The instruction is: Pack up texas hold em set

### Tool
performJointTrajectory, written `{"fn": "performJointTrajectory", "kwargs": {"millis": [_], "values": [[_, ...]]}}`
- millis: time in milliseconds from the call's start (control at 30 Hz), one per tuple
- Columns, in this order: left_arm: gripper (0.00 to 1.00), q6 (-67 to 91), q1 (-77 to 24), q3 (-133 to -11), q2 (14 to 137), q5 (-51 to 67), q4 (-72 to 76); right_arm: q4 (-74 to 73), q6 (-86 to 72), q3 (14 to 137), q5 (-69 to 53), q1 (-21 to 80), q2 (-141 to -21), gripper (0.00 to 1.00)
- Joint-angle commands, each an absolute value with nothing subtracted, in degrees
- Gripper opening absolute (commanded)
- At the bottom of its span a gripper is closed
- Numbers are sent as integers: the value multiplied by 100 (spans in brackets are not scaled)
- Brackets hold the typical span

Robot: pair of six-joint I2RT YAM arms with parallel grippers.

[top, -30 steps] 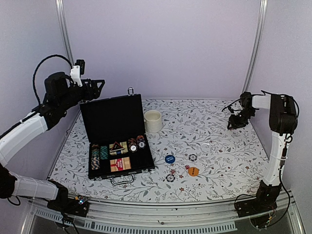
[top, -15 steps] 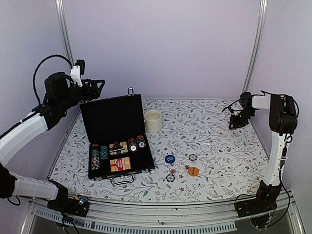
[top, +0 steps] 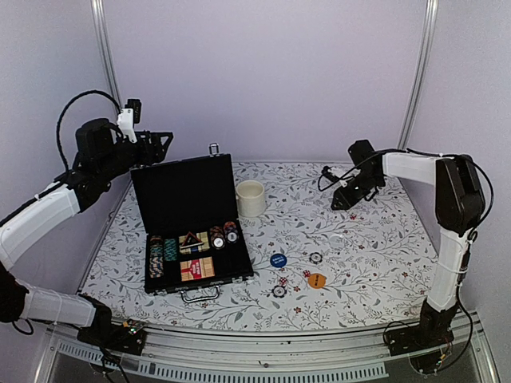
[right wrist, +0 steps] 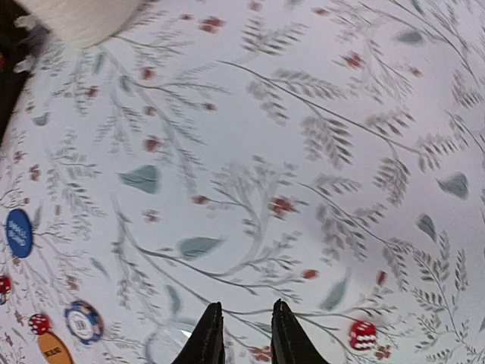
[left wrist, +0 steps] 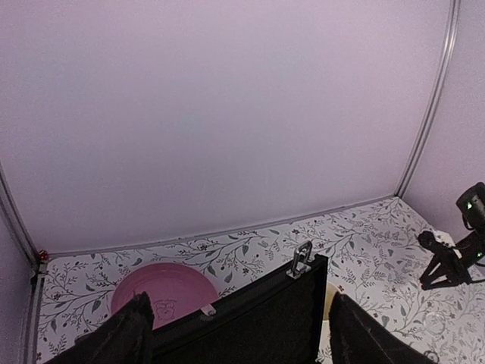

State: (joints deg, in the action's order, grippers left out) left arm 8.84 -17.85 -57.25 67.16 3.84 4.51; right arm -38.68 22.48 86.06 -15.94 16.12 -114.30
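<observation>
Black case (top: 192,209) sits open at left of table (top: 383,239), lid upright. Its tray holds striped chips (top: 161,257) in the left slots, card decks (top: 196,268) in the middle and a few round chips (top: 223,234) at the right end. Cream mug (top: 251,198) stands just beside lid's right edge, contents not visible. Loose on table right of case: blue button (top: 278,260), orange button (top: 317,280), two loose chips (top: 316,257), red dice (top: 306,273). Left claw (top: 162,142) is spread wide and empty, hovering above lid's top edge, not touching. Right claw (right wrist: 242,330) is pinched nearly together, gripping nothing, over bare table right of mug, well apart from case. Loose pieces lie between it and the arm bases. Pink plate (left wrist: 163,292) lies behind case.
</observation>
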Motion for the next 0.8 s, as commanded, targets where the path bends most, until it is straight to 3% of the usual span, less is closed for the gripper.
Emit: {"fn": "performJointTrajectory", "kwargs": {"millis": [0,133,267,300,433,500,767], "values": [[80,854,-1791,-5801,6741,346,439,-4088,2657,8912,-2096,2650,-11137,10],[80,836,-1778,-5784,6724,317,439,-4195,2681,9358,-1913,3261,-11355,10],[80,835,-1780,-5775,6723,307,448,-4272,2470,9526,-1497,3102,-11473,14],[80,835,-1776,-5776,6724,312,448,-4274,2455,9489,-1370,2988,-11466,17],[80,843,-1783,-5783,6737,346,457,-4334,2295,9298,-1192,2304,-11386,48],[80,852,-1783,-5783,6741,359,457,-4397,2274,9196,-984,2051,-11365,56],[80,877,-1783,-5783,6794,397,457,-4828,2422,9035,-658,1400,-11676,59]]}}
